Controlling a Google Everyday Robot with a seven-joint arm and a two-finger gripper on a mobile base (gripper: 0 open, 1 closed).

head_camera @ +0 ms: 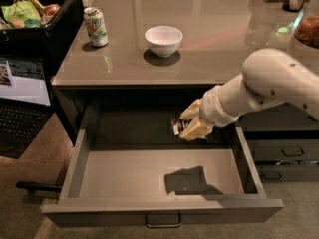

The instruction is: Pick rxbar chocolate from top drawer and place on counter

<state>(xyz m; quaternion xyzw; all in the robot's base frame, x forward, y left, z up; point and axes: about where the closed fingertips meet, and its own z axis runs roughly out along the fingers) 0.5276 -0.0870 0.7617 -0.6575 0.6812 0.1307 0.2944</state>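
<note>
The top drawer (149, 176) stands pulled open below the counter (199, 29), its grey floor bare except for a dark shadow. My gripper (186, 123) hangs above the drawer's back half, raised off the floor and just below the counter's front edge. It is shut on the rxbar chocolate (176, 125), whose shiny black wrapper with white print sticks out to the left between the tan fingers (195, 130). The white arm reaches in from the right.
A white bowl (163, 39) and a green-and-white soda can (95, 27) stand on the counter. A black bin of snacks (35, 14) sits at the left, with a laptop (22, 98) below it. Narrower dark drawers (284, 151) are at the right.
</note>
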